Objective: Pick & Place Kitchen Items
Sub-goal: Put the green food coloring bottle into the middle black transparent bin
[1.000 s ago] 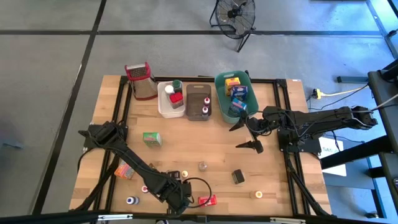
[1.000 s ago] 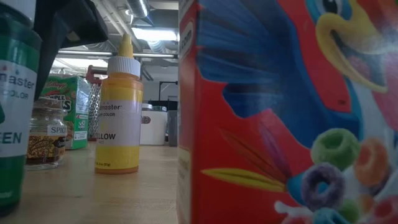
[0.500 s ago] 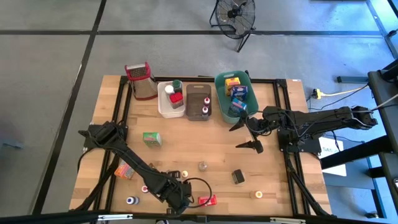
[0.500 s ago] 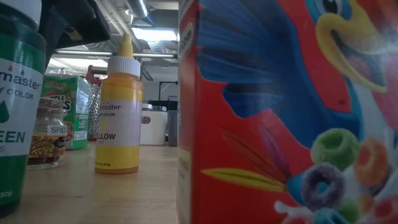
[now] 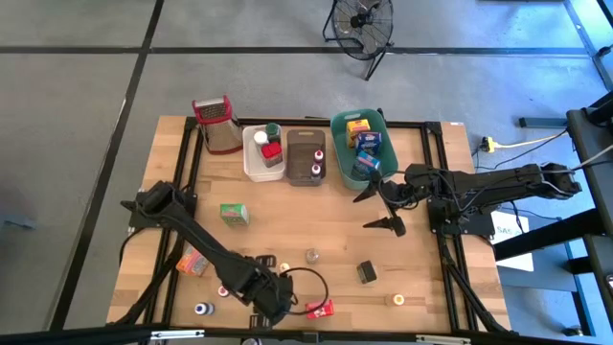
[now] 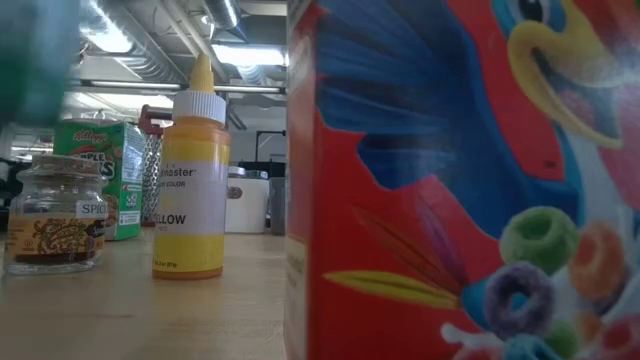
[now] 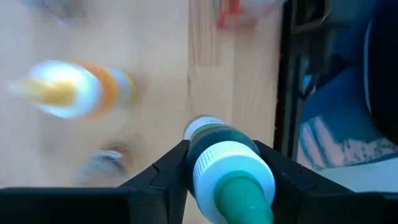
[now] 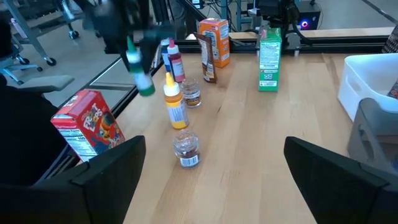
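Observation:
My left gripper (image 7: 219, 149) hangs over the table's near edge (image 5: 271, 299), shut on a green bottle (image 7: 214, 134) with a white cap and a green nozzle. The same bottle shows in the right wrist view (image 8: 142, 78) and as a green blur in the low view (image 6: 35, 45). On the wood around it stand a yellow bottle (image 6: 190, 170), a spice jar (image 6: 55, 215) and a red cereal box (image 6: 470, 180). My right gripper (image 5: 381, 206) waits open by the teal bin, its fingers (image 8: 109, 165) wide apart around nothing. My left gripper pinches the green bottle's body (image 7: 194, 138) between its two fingers, just under the white cap. The fingers come from above, pointing steeply down. The bottle is lifted clear of the table, roughly upright with its nozzle (image 7: 245, 199) up toward the wrist, slightly tilted.
White (image 5: 257, 153), brown (image 5: 305, 158) and teal (image 5: 362, 149) bins line the far side beside a steel grater (image 5: 218, 125). A green box (image 5: 234, 213), a small jar (image 5: 312, 255) and a dark box (image 5: 367, 272) stand mid-table. Black frame rails border the table.
My left gripper has risen with the green bottle. The bottle stood on the table at the low view's left; now it is lifted clear and shows only as a blur at the top corner, which uncovers the spice jar behind it.

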